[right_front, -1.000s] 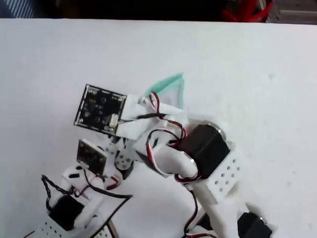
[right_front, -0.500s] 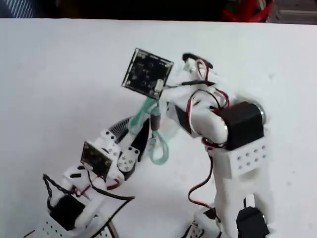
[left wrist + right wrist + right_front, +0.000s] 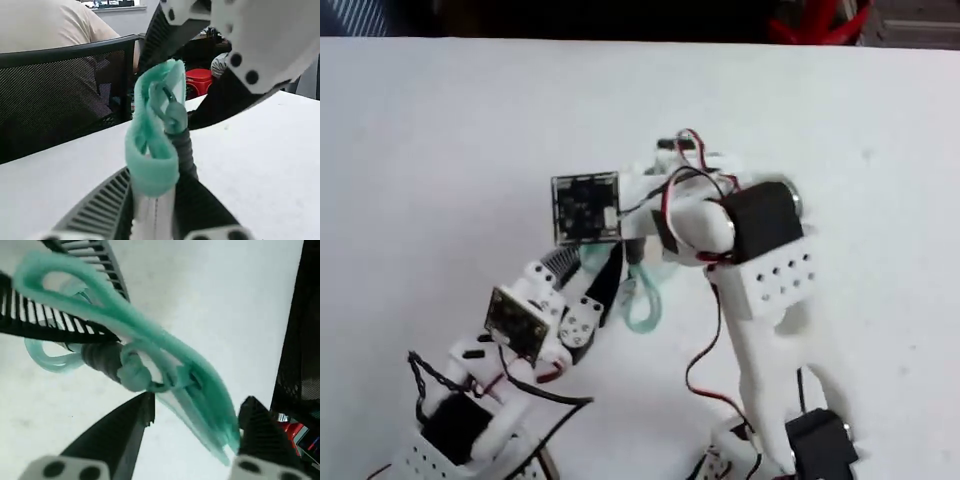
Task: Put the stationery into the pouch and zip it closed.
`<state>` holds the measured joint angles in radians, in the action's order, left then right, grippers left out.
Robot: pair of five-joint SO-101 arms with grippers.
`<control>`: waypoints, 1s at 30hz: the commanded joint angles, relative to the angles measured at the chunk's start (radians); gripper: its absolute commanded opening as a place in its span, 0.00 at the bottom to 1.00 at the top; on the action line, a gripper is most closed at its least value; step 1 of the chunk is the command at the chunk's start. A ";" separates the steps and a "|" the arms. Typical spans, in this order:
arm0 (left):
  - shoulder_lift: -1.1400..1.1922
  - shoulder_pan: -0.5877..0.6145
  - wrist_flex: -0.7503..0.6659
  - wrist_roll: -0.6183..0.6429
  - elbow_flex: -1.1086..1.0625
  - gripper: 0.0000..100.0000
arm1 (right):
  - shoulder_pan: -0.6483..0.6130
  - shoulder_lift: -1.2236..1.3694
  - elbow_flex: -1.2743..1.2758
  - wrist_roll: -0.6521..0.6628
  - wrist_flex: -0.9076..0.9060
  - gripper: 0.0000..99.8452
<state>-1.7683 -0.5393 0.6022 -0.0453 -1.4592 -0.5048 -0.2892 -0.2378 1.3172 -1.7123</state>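
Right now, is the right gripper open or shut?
Open: right gripper fingers stand apart, the pouch between them, clamped by the left gripper.

Teal pouch [image 3: 642,300] sits at the left tool [image 3: 598,266] — beneath the right arm [image 3: 765,290].

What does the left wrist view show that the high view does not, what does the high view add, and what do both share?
Left wrist view: a black mesh chair beyond the table's far edge, and the right gripper open about the pouch's upper end. High view: the two arms seen from above, a camera board on each of them, and red and black cables. Both: the white table, and the teal pouch held up off it by the left gripper, which is shut on it.
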 commanded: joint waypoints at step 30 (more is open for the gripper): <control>0.008 0.122 0.281 0.155 0.273 0.22 | -0.269 -0.200 0.083 -0.717 -0.007 0.02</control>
<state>-1.7668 -0.3982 1.0641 0.1665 -1.0833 -0.7181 -0.4503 -0.1473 0.6299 -1.7185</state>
